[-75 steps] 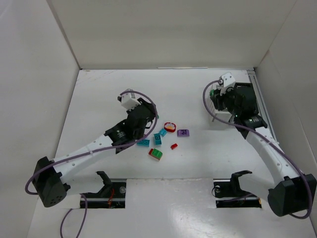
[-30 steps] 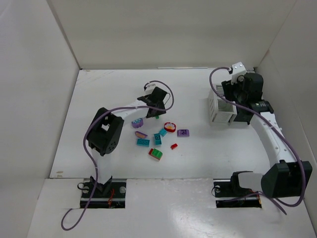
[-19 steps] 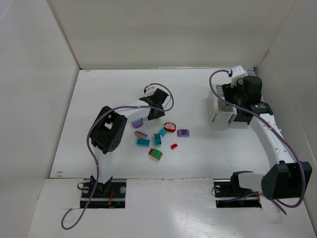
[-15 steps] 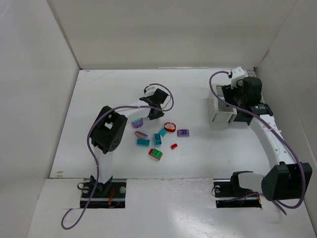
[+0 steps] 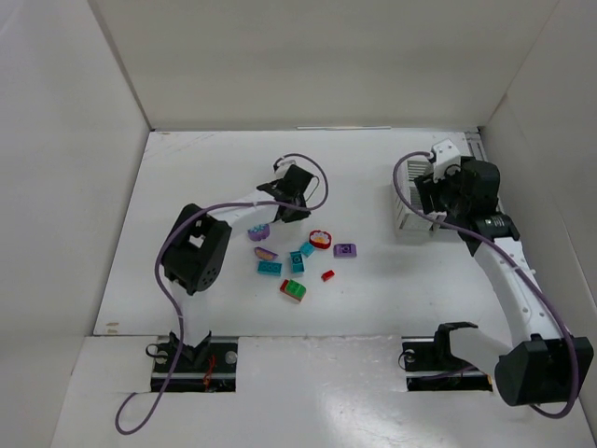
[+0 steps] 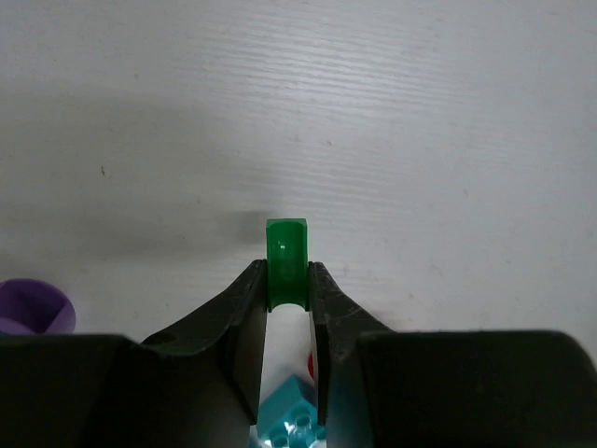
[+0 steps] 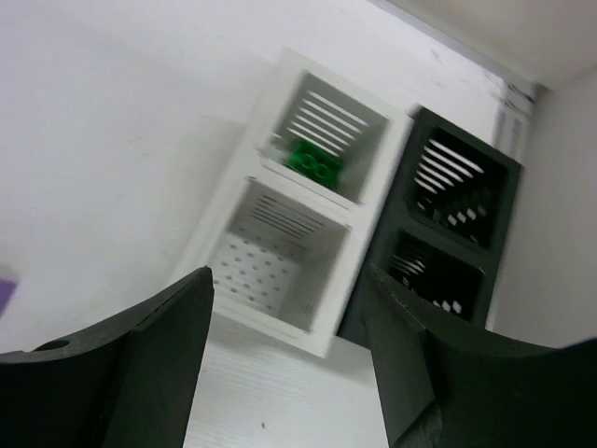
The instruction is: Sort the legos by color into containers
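My left gripper (image 6: pixel 286 282) is shut on a small green lego (image 6: pixel 286 252), pinched between the fingertips just above the white table. In the top view the left gripper (image 5: pixel 291 209) sits at the far edge of the pile of legos. A teal lego (image 6: pixel 289 420) lies below the fingers. My right gripper (image 7: pixel 289 308) hangs open and holds nothing. It is above the white container (image 7: pixel 244 280), whose far compartment holds a green lego (image 7: pixel 312 161). The black container (image 7: pixel 508 201) stands against its right side.
Several loose legos lie mid-table: purple (image 5: pixel 258 231), pink (image 5: pixel 266 252), teal (image 5: pixel 270 268), red (image 5: pixel 320 239), purple (image 5: pixel 345 249), small red (image 5: pixel 327 275) and green-red (image 5: pixel 293 290). The white container (image 5: pixel 408 222) shows partly under the right arm. White walls enclose the table.
The left jaws have closed onto the green lego. The right wrist has shifted slightly nearer over the containers, its jaws still open.
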